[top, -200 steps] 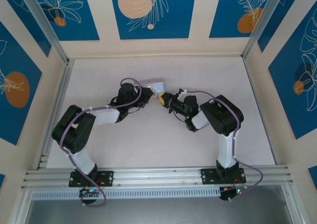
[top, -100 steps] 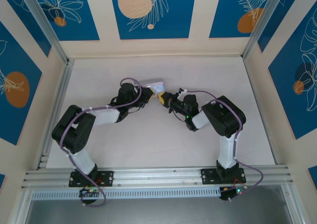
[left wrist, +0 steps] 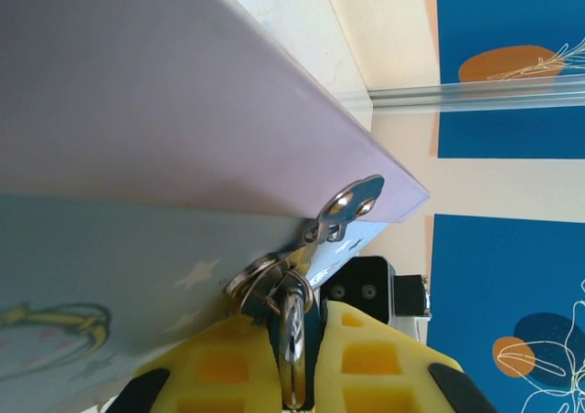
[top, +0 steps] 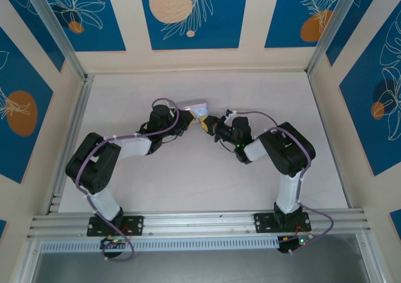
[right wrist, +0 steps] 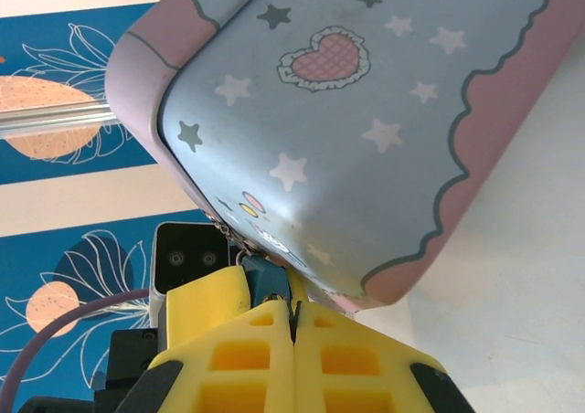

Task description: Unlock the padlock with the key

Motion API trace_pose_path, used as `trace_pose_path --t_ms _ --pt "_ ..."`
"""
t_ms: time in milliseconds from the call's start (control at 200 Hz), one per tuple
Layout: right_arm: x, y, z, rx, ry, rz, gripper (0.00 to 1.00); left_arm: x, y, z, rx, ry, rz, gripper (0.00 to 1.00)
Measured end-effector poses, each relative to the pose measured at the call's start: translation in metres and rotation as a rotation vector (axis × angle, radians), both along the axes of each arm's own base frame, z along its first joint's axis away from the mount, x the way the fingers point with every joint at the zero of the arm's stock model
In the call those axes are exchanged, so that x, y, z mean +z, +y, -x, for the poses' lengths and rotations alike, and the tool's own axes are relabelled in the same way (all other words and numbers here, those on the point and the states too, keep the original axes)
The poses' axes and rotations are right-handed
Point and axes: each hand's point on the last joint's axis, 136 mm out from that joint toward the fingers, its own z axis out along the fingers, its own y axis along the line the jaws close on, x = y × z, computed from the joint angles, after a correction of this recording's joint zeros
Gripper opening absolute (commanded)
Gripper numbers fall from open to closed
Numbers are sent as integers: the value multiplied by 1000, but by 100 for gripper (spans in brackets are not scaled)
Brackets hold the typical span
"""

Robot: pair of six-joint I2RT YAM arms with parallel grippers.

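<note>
The small teal padlock (right wrist: 268, 280) hangs from the metal hasp (left wrist: 352, 203) of a pale blue tin box (top: 195, 106) with stars and a heart. My left gripper (left wrist: 297, 322) is shut on the padlock (left wrist: 292, 358), whose silver shackle stands between the yellow fingers (left wrist: 224, 363). My right gripper (right wrist: 293, 311) is shut, its tips right against the padlock's underside. Only a thin dark sliver of the key (right wrist: 292, 304) shows at the seam between those tips. In the top view both grippers, left (top: 190, 121) and right (top: 208, 125), meet just in front of the tin.
The tin's lid (left wrist: 137, 93) is behind the left gripper. The tin's pink-edged lower corner (right wrist: 402, 280) stands close above the pale table (right wrist: 521, 276). Aluminium rails (top: 69, 133) and blue patterned walls (top: 188, 14) enclose the table on three sides.
The right arm's elbow has swung slightly to the right and its wrist has shifted a little. Both grippers stay at the padlock, and the left arm has not moved.
</note>
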Motion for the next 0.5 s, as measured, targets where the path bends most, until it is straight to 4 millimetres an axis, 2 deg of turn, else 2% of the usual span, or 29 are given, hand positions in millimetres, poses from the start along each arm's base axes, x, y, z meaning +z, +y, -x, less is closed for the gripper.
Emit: trace_pose_path --t_ms 295,500 --pt "3 -1 3 13 -20 82 0 0 -2 2 -18 0 3 0" --pt "-1 1 0 15 -33 50 0 0 0 0 -3 2 3 0"
